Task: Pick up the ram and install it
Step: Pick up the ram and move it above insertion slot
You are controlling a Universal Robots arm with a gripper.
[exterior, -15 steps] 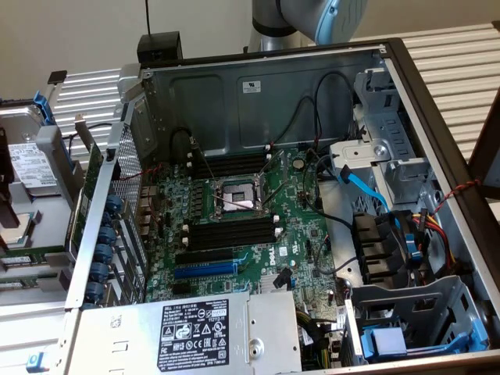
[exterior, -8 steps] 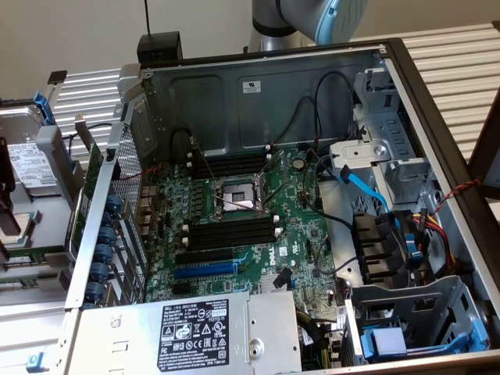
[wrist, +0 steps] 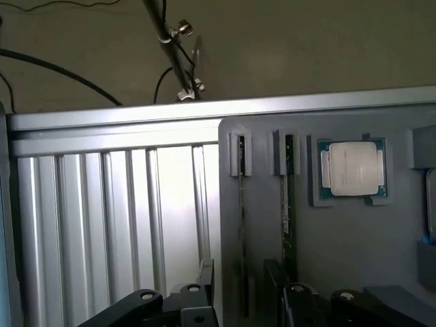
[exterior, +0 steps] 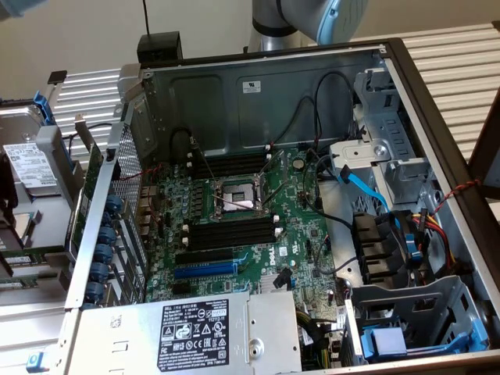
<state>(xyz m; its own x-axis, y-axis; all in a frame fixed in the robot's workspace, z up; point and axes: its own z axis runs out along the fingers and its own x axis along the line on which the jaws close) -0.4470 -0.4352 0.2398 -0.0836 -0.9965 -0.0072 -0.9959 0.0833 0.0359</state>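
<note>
In the wrist view, two ram sticks stand on edge in slots of a grey holder block (wrist: 381,252). One ram stick (wrist: 240,225) runs between my gripper's black fingers (wrist: 206,272), and the other ram stick (wrist: 289,204) lies just beside it. My gripper (wrist: 240,289) is open and straddles the first stick, with nothing clamped. In the exterior view part of the gripper shows at the left edge; the arm's joint (exterior: 312,16) shows above the open computer case. The black memory slots (exterior: 234,231) on the motherboard (exterior: 262,254) hold no stick.
A CPU chip (wrist: 354,168) sits in a recess of the holder block, beside a ribbed aluminium table (wrist: 109,218). In the case are a CPU socket (exterior: 234,197), a second slot bank (exterior: 230,166), a power supply (exterior: 203,332), blue and black cables (exterior: 367,191) and drive cages (exterior: 406,320).
</note>
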